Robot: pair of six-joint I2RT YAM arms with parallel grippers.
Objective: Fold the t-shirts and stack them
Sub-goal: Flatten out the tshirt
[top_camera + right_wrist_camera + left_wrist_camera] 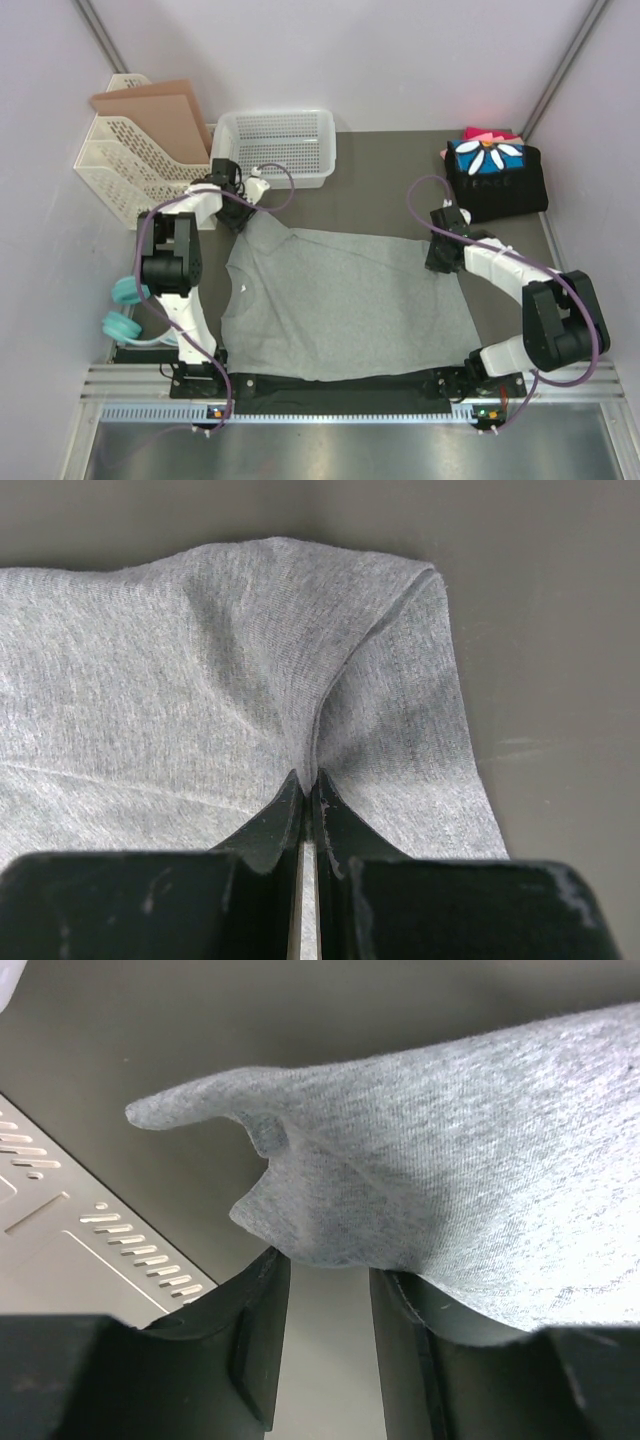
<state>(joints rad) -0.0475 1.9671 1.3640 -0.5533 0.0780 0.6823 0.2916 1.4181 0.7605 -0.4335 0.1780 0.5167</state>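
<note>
A light heather-grey t-shirt point(345, 300) lies spread on the dark table between the arms. My left gripper point(245, 205) is at its far left corner. In the left wrist view the jaws point(328, 1270) stand apart with a gap, and a raised sleeve of the shirt point(450, 1160) drapes over their tips. My right gripper point(437, 262) is at the shirt's far right corner. In the right wrist view it point(310, 778) is shut on a pinched fold of the grey cloth point(180, 670). A folded black t-shirt with a blue panel and daisy point(497, 180) lies at the back right on pink ones point(488, 134).
A white mesh basket point(275, 145) stands at the back centre-left, close behind the left gripper. A white file rack with brown card point(120, 170) stands at the back left. Teal objects point(122, 310) sit beside the left arm's base. The perforated side of the file rack shows beside the left gripper.
</note>
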